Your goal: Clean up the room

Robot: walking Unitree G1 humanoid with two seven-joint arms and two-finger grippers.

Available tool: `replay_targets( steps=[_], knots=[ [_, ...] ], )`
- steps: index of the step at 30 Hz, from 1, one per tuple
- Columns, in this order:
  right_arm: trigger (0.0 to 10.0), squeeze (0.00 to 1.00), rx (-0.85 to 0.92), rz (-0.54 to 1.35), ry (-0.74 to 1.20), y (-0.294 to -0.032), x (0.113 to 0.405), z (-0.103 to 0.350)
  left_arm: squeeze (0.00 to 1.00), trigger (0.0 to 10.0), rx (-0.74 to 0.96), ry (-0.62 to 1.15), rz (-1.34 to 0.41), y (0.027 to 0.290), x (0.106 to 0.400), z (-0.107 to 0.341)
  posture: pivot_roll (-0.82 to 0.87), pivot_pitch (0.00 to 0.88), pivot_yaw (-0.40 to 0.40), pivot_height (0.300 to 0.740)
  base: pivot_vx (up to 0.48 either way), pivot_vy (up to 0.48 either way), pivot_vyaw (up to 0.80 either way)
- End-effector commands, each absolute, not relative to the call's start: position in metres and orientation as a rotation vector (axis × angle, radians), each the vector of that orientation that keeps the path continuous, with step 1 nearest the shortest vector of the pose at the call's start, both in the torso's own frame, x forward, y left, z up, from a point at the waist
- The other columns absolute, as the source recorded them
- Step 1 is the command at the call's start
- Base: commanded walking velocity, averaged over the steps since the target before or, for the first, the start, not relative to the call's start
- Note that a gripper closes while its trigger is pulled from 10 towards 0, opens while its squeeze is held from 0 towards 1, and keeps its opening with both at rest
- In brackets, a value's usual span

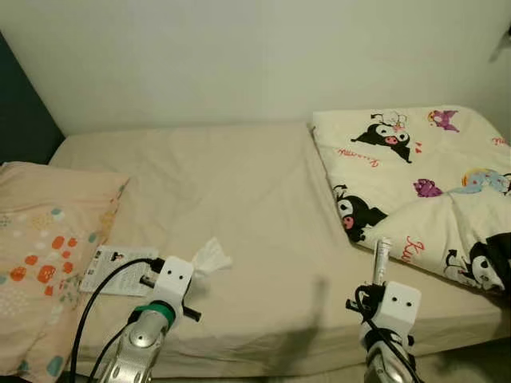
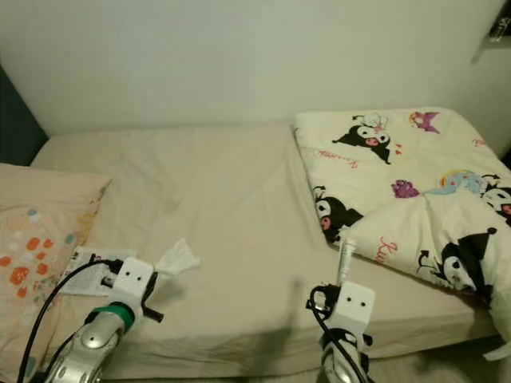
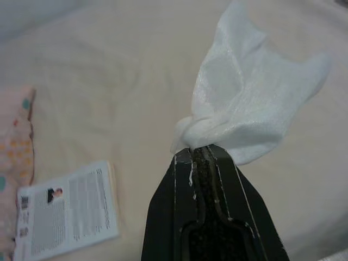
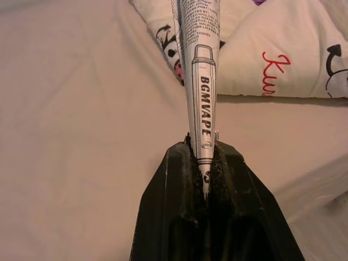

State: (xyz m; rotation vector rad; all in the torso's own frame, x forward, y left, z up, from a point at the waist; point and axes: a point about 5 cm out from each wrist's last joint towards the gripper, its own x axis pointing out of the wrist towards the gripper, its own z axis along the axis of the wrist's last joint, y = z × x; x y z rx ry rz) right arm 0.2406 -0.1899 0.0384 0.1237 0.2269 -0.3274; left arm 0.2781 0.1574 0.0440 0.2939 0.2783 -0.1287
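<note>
My left gripper (image 3: 202,153) is shut on a crumpled white tissue (image 3: 255,92), held well above the beige bed sheet (image 1: 239,199); from the head camera the tissue (image 1: 210,257) sticks out past the left wrist near the bed's front left. My right gripper (image 4: 204,155) is shut on a rolled white printed wrapper (image 4: 200,65) lettered "BGMVAPE", standing upright by the folded cartoon quilt (image 1: 423,183). The wrapper (image 1: 382,259) rises above the right wrist at the bed's front right.
A printed leaflet (image 1: 112,270) lies on the sheet beside a peach patterned pillow (image 1: 44,263) at the left. The quilt covers the bed's right side. A white wall runs behind the bed, with a dark panel at the far left.
</note>
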Motion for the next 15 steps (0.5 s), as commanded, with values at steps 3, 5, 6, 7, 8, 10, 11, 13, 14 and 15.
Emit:
replay_targets(
  steps=[3, 5, 6, 7, 8, 10, 11, 13, 14, 15],
  knots=[
    [10.0, 0.00, 0.128, -0.317, 0.258, -0.1895, 0.2396, 0.0319, 0.00, 10.0, 0.281, 0.228, -0.109, 0.1534, 0.2882, 0.0548, 0.01, 0.000, 0.089, 0.740, 0.000, 0.000, -0.80],
    [10.0, 0.00, 0.129, -0.318, 0.259, -0.1897, 0.2407, 0.0315, 0.00, 10.0, 0.283, 0.219, -0.113, 0.1525, 0.2897, 0.0565, 0.01, 0.000, 0.090, 0.740, 0.000, 0.000, -0.80],
    [10.0, 0.00, 0.129, -0.320, 0.261, -0.1899, 0.2413, 0.0311, 0.00, 10.0, 0.286, 0.216, -0.119, 0.1519, 0.2901, 0.0568, 0.01, 0.000, 0.090, 0.740, 0.000, 0.000, -0.80],
    [10.0, 0.00, 0.128, -0.320, 0.262, -0.1899, 0.2416, 0.0309, 0.00, 10.0, 0.290, 0.214, -0.123, 0.1516, 0.2902, 0.0568, 0.01, 0.000, 0.090, 0.740, 0.000, 0.000, -0.80],
    [10.0, 0.00, 0.127, -0.320, 0.265, -0.1900, 0.2421, 0.0305, 0.00, 10.0, 0.289, 0.217, -0.124, 0.1521, 0.2900, 0.0562, 0.01, 0.000, 0.090, 0.740, 0.000, 0.000, -0.80],
    [10.0, 0.00, 0.126, -0.319, 0.270, -0.1903, 0.2421, 0.0294, 0.00, 10.0, 0.286, 0.222, -0.124, 0.1536, 0.2889, 0.0549, 0.02, 0.000, 0.082, 0.740, 0.000, 0.000, -0.80],
    [10.0, 0.00, 0.125, -0.319, 0.275, -0.1907, 0.2415, 0.0285, 0.00, 10.0, 0.286, 0.224, -0.124, 0.1545, 0.2880, 0.0541, 0.02, 0.000, 0.082, 0.740, 0.000, 0.000, -0.80],
    [10.0, 0.00, 0.124, -0.318, 0.284, -0.1918, 0.2414, 0.0271, 0.00, 10.0, 0.282, 0.230, -0.117, 0.1566, 0.2867, 0.0530, 0.02, 0.000, 0.079, 0.740, 0.000, 0.000, -0.80],
    [10.0, 0.00, 0.124, -0.318, 0.284, -0.1918, 0.2414, 0.0271, 0.00, 10.0, 0.282, 0.230, -0.117, 0.1566, 0.2867, 0.0530, 0.02, 0.000, 0.079, 0.740, 0.000, 0.000, -0.80],
    [10.0, 0.00, 0.124, -0.318, 0.284, -0.1918, 0.2414, 0.0271, 0.00, 10.0, 0.282, 0.230, -0.117, 0.1566, 0.2867, 0.0530, 0.02, 0.000, 0.079, 0.740, 0.000, 0.000, -0.80]
  ],
)
